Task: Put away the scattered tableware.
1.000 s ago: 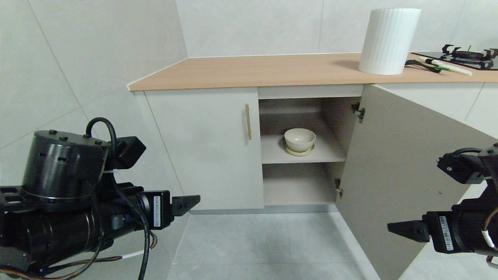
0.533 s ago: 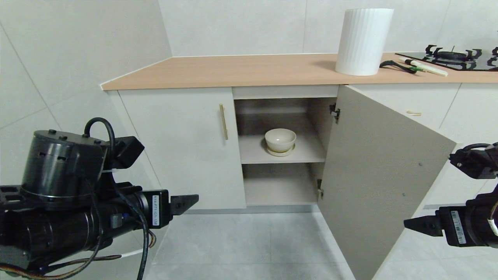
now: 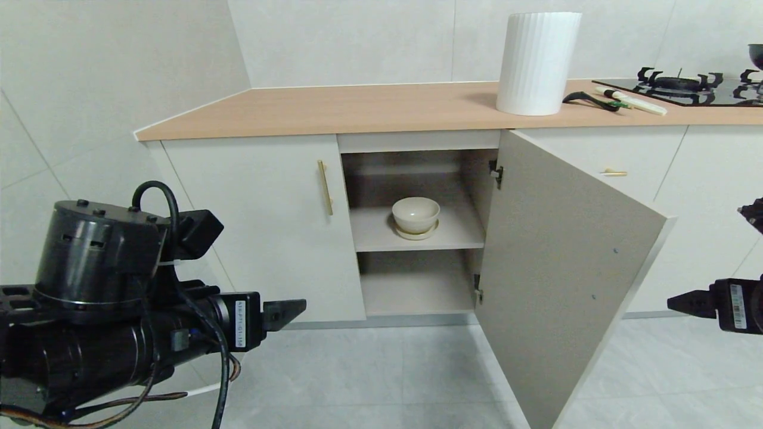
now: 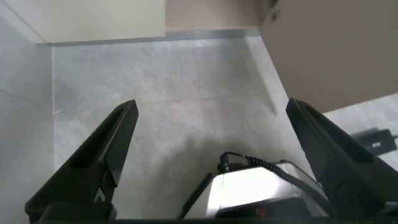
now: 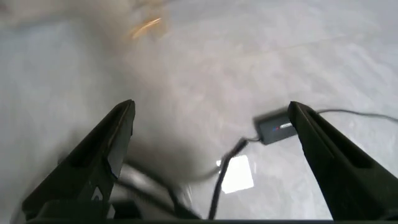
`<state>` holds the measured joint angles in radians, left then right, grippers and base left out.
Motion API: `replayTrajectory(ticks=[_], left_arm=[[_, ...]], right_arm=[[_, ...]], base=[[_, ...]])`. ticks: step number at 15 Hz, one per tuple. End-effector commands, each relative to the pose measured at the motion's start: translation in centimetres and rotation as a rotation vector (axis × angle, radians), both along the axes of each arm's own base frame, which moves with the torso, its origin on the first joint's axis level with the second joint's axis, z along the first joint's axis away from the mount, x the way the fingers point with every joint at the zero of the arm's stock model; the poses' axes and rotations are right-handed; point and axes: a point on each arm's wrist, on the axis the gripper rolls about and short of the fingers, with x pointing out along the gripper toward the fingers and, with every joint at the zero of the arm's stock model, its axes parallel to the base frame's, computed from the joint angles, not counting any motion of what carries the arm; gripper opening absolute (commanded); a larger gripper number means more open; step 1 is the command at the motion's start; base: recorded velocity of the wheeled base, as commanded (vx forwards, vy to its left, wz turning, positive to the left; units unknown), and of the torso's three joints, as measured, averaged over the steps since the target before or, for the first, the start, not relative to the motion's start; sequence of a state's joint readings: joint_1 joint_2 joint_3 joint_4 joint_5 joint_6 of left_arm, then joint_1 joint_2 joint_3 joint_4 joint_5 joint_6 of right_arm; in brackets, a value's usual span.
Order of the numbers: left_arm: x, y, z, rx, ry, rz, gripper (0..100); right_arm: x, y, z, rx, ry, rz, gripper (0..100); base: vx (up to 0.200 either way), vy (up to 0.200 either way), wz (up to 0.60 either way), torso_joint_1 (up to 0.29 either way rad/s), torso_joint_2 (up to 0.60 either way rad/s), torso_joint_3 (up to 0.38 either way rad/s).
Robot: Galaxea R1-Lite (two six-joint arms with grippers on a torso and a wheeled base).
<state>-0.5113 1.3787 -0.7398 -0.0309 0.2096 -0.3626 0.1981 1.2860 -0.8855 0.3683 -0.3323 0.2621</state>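
Observation:
A cream bowl [image 3: 415, 214] sits on a small saucer [image 3: 415, 232] on the middle shelf of the open cabinet [image 3: 411, 232]. Its right door [image 3: 560, 262] swings wide open toward me. My left gripper [image 4: 211, 124] is open and empty, held low at the left, over the floor tiles in front of the shut left door [image 3: 268, 226]. My right gripper [image 5: 211, 124] is open and empty too, low at the far right beyond the open door, above the floor. On the counter lie a black-handled utensil [image 3: 587, 100] and a white utensil [image 3: 633, 101].
A tall white ribbed container [image 3: 536, 62] stands on the wooden counter [image 3: 357, 110]. A gas hob [image 3: 679, 83] is at the far right. The open door juts into the floor space between the arms. A small black device with a cable [image 5: 277, 126] lies on the floor.
I have moved to the right, so the cabinet and counter slide left in view. The right arm has shifted toward the right edge of the view. The left arm stays put in view.

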Motion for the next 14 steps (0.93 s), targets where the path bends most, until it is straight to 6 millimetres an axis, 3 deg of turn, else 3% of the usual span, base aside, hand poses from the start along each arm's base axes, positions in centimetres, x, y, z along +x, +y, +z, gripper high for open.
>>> replayTrajectory(ticks=[1, 7, 14], left_arm=[[0.0, 0.0, 0.0, -0.001, 0.000, 0.001, 100], [0.0, 0.0, 0.1, -0.006, -0.006, -0.001, 100], [0.1, 0.0, 0.1, -0.015, -0.026, 0.001, 100]], right_arm=[[0.6, -0.7, 0.0, 0.001, -0.012, -0.044, 100], [4.6, -2.7, -1.0, 0.026, -0.093, -0.176, 100], [6.7, -2.3, -2.6, 0.085, -0.078, -0.214, 100]], base=[[0.000, 0.000, 0.00, 0.000, 0.00, 0.000], [0.000, 0.000, 0.00, 0.000, 0.00, 0.000], [0.000, 0.000, 0.00, 0.000, 0.00, 0.000]])
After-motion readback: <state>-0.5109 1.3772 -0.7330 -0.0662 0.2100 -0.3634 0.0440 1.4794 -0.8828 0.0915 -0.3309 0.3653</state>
